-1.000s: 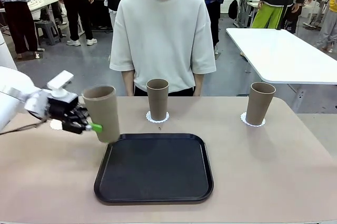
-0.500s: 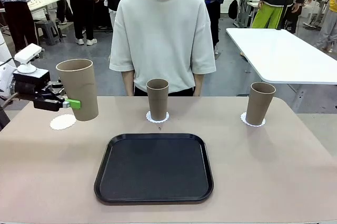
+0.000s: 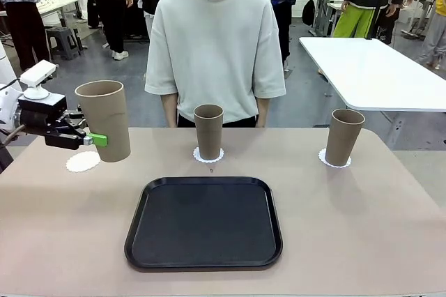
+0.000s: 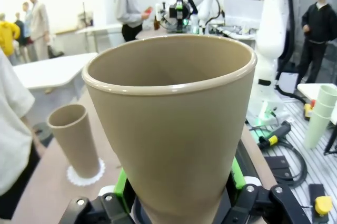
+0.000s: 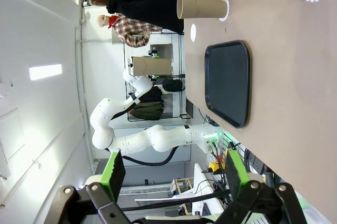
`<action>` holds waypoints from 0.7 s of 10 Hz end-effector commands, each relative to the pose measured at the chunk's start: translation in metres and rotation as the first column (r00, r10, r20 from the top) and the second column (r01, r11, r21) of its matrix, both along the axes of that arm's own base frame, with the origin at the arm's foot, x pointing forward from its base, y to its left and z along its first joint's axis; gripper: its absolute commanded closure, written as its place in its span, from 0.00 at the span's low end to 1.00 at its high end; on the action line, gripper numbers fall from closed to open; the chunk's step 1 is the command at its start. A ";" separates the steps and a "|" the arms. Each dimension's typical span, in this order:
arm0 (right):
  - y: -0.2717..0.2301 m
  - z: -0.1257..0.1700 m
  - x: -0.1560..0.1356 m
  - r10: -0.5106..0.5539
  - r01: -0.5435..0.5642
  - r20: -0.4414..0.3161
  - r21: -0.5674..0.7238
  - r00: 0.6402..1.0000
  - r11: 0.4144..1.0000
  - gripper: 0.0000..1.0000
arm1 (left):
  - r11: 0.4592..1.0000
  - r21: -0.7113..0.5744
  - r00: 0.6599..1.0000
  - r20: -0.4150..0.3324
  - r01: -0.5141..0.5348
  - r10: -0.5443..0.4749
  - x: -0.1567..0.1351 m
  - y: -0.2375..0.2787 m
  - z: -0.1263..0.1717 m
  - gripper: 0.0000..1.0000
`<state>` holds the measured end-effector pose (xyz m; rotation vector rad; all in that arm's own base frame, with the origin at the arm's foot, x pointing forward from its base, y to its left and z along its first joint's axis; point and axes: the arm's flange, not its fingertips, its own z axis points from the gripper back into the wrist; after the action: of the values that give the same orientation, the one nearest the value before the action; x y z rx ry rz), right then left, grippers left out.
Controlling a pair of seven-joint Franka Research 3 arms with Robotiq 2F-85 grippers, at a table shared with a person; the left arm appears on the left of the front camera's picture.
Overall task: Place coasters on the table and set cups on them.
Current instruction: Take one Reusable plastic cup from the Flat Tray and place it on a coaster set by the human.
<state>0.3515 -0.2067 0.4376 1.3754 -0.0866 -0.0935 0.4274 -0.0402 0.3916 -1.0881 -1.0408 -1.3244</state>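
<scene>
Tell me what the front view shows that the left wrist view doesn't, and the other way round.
Only the front view: the bare coaster on the table, the black tray, and the right-hand cup on its doily.
Only the left wrist view: both green pads pressing the held cup's base.
Both: the left pincer shut on the held cup, and the middle cup standing on a coaster.

No legible txt, labels or nos.
</scene>
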 end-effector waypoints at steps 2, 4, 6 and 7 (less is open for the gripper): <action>0.000 0.000 -0.001 0.004 -0.004 0.014 0.008 1.000 1.000 0.00 | 0.999 -0.042 0.992 0.123 -0.003 0.008 0.054 0.049 -0.006 0.17; 0.000 0.000 -0.001 0.004 -0.004 0.014 0.008 1.000 1.000 0.00 | 0.999 0.027 0.982 0.187 -0.024 0.019 0.100 0.093 -0.028 0.17; 0.000 0.000 -0.001 0.004 -0.004 0.014 0.008 1.000 1.000 0.00 | 0.996 0.043 0.986 0.152 -0.080 0.073 0.126 0.132 -0.048 0.17; 0.000 0.000 -0.001 0.004 -0.004 0.014 0.008 1.000 1.000 0.00 | 0.992 0.028 0.985 0.128 -0.123 0.119 0.129 0.145 -0.055 0.17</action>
<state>0.3514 -0.2070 0.4376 1.3756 -0.0870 -0.0939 0.5493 0.1007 0.3331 -0.8878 -1.1337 -1.3572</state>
